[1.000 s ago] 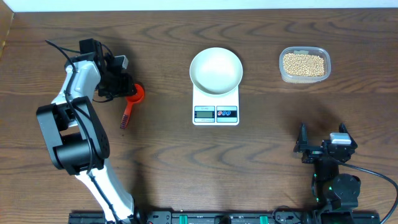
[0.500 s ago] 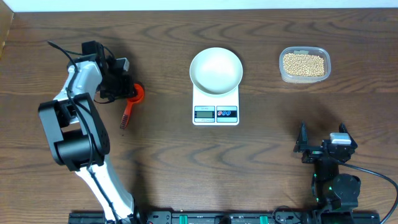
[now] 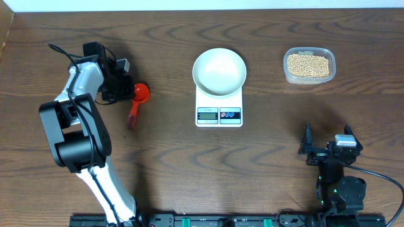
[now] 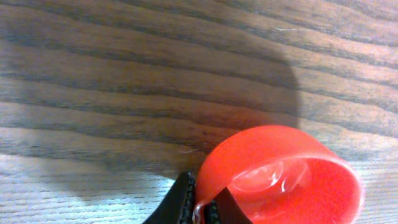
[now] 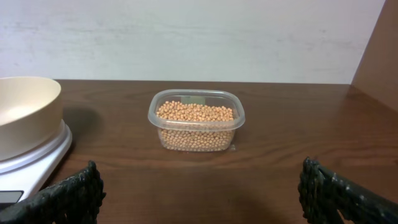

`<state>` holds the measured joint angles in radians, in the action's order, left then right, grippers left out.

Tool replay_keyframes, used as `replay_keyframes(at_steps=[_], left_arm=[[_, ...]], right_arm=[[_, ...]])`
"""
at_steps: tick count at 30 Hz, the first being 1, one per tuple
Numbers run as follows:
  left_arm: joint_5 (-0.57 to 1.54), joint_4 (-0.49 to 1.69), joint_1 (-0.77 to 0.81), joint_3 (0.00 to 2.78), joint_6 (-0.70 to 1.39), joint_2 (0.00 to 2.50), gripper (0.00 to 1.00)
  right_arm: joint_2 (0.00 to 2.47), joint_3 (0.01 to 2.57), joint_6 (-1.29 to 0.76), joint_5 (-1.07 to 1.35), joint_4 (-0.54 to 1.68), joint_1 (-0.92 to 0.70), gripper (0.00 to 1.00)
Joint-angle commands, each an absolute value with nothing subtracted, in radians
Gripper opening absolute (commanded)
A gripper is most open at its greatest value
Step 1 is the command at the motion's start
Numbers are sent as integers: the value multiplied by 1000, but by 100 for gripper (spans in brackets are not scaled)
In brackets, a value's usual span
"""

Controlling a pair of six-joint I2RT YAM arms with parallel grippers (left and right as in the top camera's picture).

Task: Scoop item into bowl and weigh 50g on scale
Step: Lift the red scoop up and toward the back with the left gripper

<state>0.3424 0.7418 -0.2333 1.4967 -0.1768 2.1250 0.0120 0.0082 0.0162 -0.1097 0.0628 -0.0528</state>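
Observation:
A red scoop [image 3: 140,93] lies at the left of the table, its handle pointing toward the front. My left gripper [image 3: 127,91] is shut on the rim of its cup [image 4: 283,177], and the rim sits pinched between the black fingertips [image 4: 183,199]. The empty white bowl [image 3: 219,70] stands on the white scale [image 3: 219,112]. The pale-tan beans [image 3: 308,65] fill a clear tub at the back right. My right gripper [image 3: 327,144] hovers open near the front right, facing the beans [image 5: 196,121], with the bowl [image 5: 25,112] and scale [image 5: 37,155] at its left.
A light wall runs along the far edge of the wooden table. The left arm's white links and cables [image 3: 76,113] stretch along the left side. A dark rail [image 3: 208,221] lines the front edge.
The left jaws have closed onto the scoop's rim. The scoop has shifted a little to the right and its handle has swung. The right arm has not moved.

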Motion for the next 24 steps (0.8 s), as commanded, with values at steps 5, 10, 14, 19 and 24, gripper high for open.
replay_keyframes(at_steps=[5,10,14,19,24], left_arm=[[355,741,-249,1528,-6,2132,7],[360,742,-249,1568,154,2093,7],[430,735,-249,1602,301,2034,7],[551,627,-248,1613,583,1924,7],[558,485,-246,1613,966,1821,7]], right_arm=[[5,6,31,-121,64,-57,99],[5,6,31,-121,64,-57,99],[5,6,31,-121,64,-57,99],[5,6,31,-121,64,-57,99],[5,6,31,-121,64,-57,99]])
